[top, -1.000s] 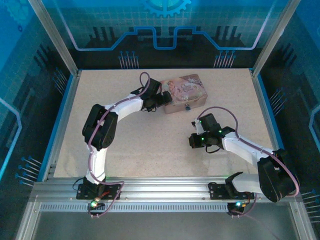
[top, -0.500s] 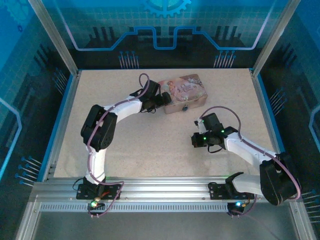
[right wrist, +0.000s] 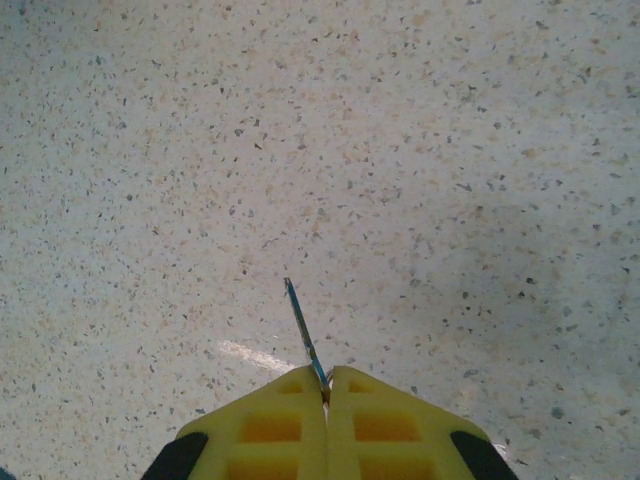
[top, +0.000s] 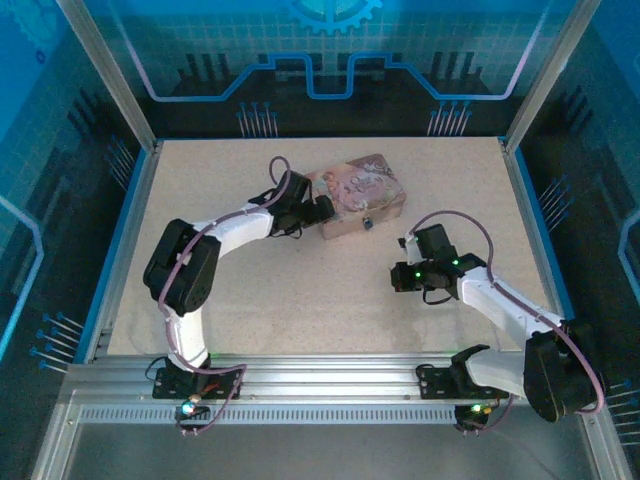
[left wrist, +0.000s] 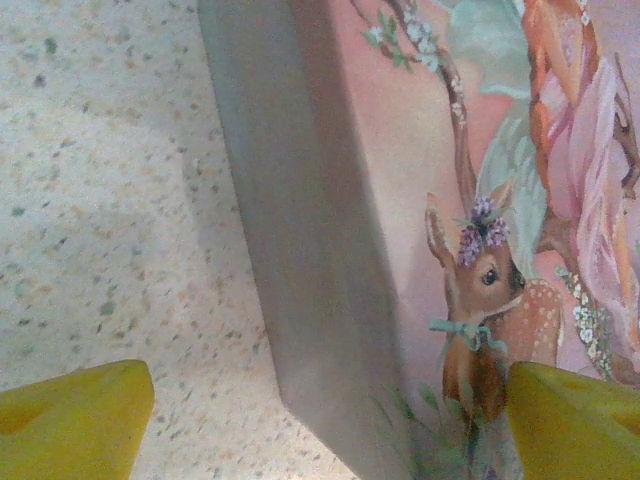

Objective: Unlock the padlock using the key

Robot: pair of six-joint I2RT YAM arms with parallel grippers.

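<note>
The pink picture-printed tin (top: 358, 188) lies at the back middle of the table. The padlock (top: 367, 222) is a tiny dark speck at the tin's near side. My left gripper (top: 322, 211) is at the tin's left end. In the left wrist view it (left wrist: 330, 395) is open, its yellow fingertips (left wrist: 75, 420) wide apart astride the tin's corner (left wrist: 330, 300), one over the table and one over the lid. My right gripper (top: 396, 278) hovers over bare table right of centre. It (right wrist: 327, 385) is shut on the key (right wrist: 303, 328), whose thin blade sticks out forward.
The speckled tabletop (top: 300, 290) is bounded by a blue rail on the left (top: 120, 250) and a metal frame at the near edge (top: 330, 375). The right arm's forearm (top: 510, 310) runs back to the near right corner.
The left arm has drawn leftward and the tin has shifted and turned with it. The right gripper has drifted slightly right, still holding the key.
</note>
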